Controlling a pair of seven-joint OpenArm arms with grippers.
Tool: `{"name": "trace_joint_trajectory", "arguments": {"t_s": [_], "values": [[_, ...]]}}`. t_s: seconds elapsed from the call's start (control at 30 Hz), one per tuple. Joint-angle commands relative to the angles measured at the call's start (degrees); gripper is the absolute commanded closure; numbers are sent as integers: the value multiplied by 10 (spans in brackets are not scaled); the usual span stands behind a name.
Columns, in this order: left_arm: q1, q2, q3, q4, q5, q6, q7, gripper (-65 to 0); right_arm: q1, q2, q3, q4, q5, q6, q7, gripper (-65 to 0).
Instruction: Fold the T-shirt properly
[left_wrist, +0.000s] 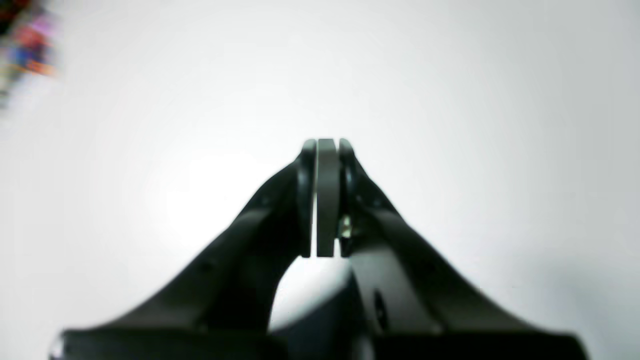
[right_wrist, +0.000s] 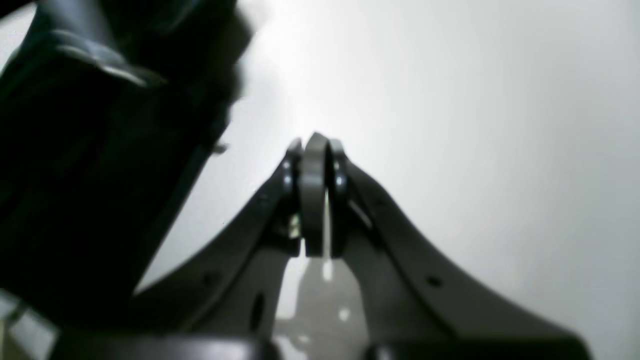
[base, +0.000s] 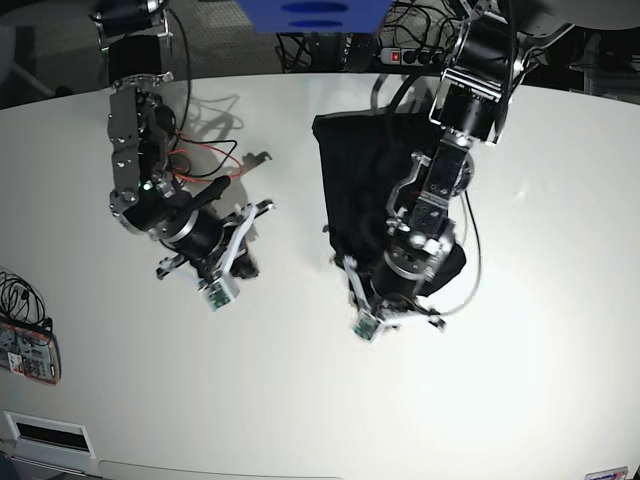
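The black T-shirt (base: 362, 165) lies folded on the white table (base: 300, 400), right of centre in the base view, partly hidden under the arm on that side. That arm's left gripper (base: 395, 305) hangs over the shirt's near edge. In the left wrist view the left gripper (left_wrist: 327, 144) is shut, with only white table beyond its tips. The right gripper (base: 240, 262) hovers over bare table to the shirt's left. In the right wrist view the right gripper (right_wrist: 315, 140) is shut on nothing, and a dark blurred shape (right_wrist: 100, 150) fills the left side.
A small device with coloured labels (base: 30, 352) and coiled cables (base: 12, 295) sit at the table's left edge. Red and black wires (base: 205, 160) trail beside the right arm. A blue object (base: 315, 12) and a power strip (base: 405, 55) lie beyond the far edge.
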Motion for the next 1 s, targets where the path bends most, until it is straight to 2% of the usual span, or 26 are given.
{"name": "trace_joint_trajectory", "arguments": {"t_s": [0.0, 0.1, 0.17, 0.23, 0.27, 0.3, 0.37, 0.43, 0.5, 0.6, 0.67, 0.8, 0.87, 0.97], "values": [[-8, 0, -18, 45, 0, 6, -16, 0, 9, 3, 12, 11, 8, 0, 33, 0], [24, -2, -66, 135, 3, 4, -16, 0, 1, 7, 21, 11, 6, 1, 95, 0], [55, -19, -89, 185, 3, 3, -16, 0, -20, 24, 16, 11, -6, 1, 134, 0], [93, -51, -93, 233, 3, 2, -24, 0, -43, 30, 0, 11, -56, 1, 199, 0], [112, -69, -95, 248, 3, 3, -45, 0, -50, 30, -7, 10, -88, 1, 234, 0], [134, -88, -98, 257, 3, 5, -80, 0, -57, 30, -14, 9, -127, 1, 275, 0], [178, -113, -111, 258, 4, 6, -196, 0, -69, 30, -19, 7, -223, 1, 373, 0], [226, -126, -144, 257, 6, 6, -332, 0, -92, 30, -6, 7, -317, 1, 487, 0], [265, -127, -184, 257, 6, 6, -428, 0, -115, 25, 13, 4, -368, 0, 583, 0], [332, -126, -249, 257, 21, 6, -534, 0, -157, 8, 52, -3, -371, 0, 728, 0], [374, -119, -279, 257, 42, 7, -587, 0, -177, 1, 79, -4, -359, 0, 801, 0], [453, -76, -339, 250, 73, 7, -753, 0, -244, 1, 145, -7, -342, 0, 905, 0], [478, -66, -361, 243, 92, 7, -758, 0, -265, 0, 170, -15, -342, 0, 950, 0], [490, -78, -380, 212, 115, 7, -758, 0, -290, 2, 198, -32, -343, 0, 1009, 0]]}}
